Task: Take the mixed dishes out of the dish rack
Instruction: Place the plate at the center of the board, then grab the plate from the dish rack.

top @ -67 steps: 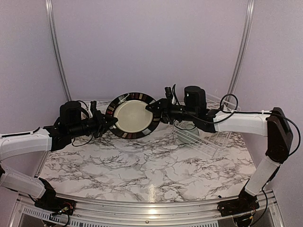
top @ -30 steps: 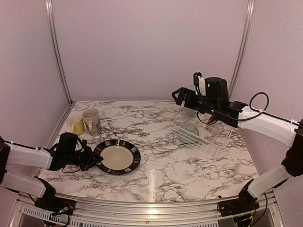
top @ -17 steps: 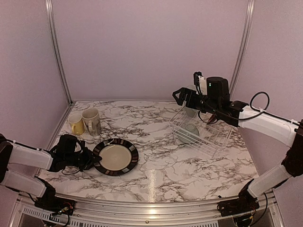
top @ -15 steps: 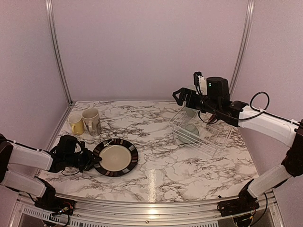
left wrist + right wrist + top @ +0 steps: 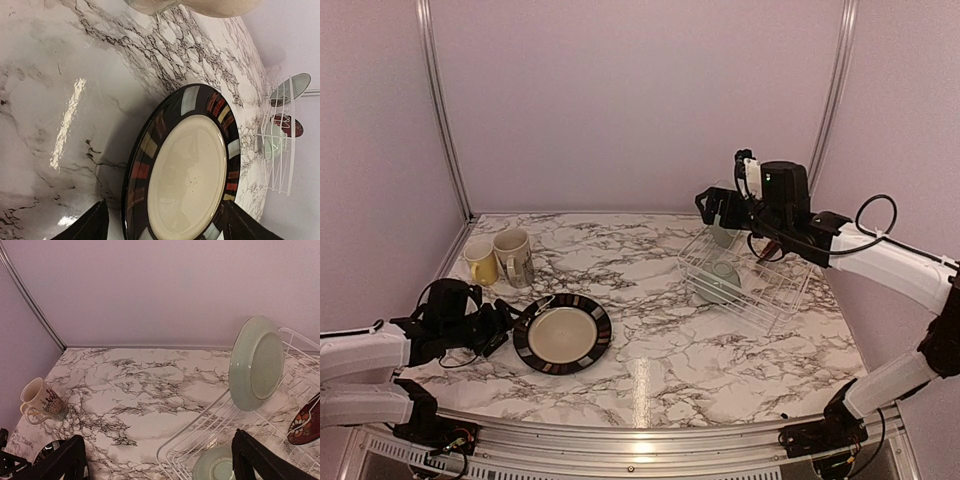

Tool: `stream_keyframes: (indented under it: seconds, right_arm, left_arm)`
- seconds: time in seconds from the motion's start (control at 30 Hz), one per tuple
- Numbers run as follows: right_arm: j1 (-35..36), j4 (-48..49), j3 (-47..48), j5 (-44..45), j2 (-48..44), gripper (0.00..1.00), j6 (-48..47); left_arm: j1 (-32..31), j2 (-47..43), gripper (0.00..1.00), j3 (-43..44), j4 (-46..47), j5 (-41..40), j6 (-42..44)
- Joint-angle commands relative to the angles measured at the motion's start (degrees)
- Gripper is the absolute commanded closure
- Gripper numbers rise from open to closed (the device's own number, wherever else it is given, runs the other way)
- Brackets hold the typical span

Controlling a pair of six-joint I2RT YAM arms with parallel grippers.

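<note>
A black-rimmed plate (image 5: pixel 563 333) with coloured blocks and a cream centre lies flat on the marble table. My left gripper (image 5: pixel 508 322) stands open just off its left edge; in the left wrist view its fingers (image 5: pixel 85 227) flank the plate (image 5: pixel 187 170) without touching it. The yellow mug (image 5: pixel 480 262) and the cream printed mug (image 5: pixel 513 257) stand behind it. The white wire dish rack (image 5: pixel 760 290) holds a pale-green bowl (image 5: pixel 215 465), an upright pale-green plate (image 5: pixel 256 362) and a red flower-painted plate (image 5: pixel 305 422). My right gripper (image 5: pixel 708 205) hovers open and empty above the rack's back left corner.
The rack (image 5: pixel 200 430) sits at the right rear of the table, close to the back wall. Metal frame posts (image 5: pixel 442 110) rise at the back corners. A metal rail (image 5: pixel 640 440) runs along the near edge.
The left gripper opened, let go of the plate and drew back left. The plate now rests flat on the table. The right arm shifted slightly right above the rack.
</note>
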Motion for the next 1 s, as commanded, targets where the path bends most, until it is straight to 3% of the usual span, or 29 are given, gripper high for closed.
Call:
stream_keyframes:
  seconds: [0.0, 0.17, 0.37, 0.63, 0.97]
  right_arm:
    - [-0.51, -2.08, 2.19, 2.72, -1.83, 0.02, -3.31]
    - [-0.59, -1.60, 1.52, 4.13, -2.60, 0.01, -6.00]
    - [-0.58, -3.74, 4.14, 6.13, -1.09, 0.02, -9.25]
    - [-1.95, -6.69, 4.84, 11.57, -0.59, 0.02, -10.33]
    - [-13.50, -17.50, 8.76, -0.60, 1.50, 0.01, -0.49]
  left_arm:
    - [0.25, -5.96, 0.14, 4.98, -14.91, -8.70, 2.45]
    - [0.24, -11.30, 0.05, 14.06, -27.19, -16.77, 5.41]
    - [0.22, -14.86, 0.02, 27.13, -32.34, -21.59, 12.65]
    - [0.27, -6.88, 0.01, 48.14, -25.16, -17.62, 30.02]
    - [0.20, 11.87, 0.01, 64.29, -14.40, -15.53, 48.51]
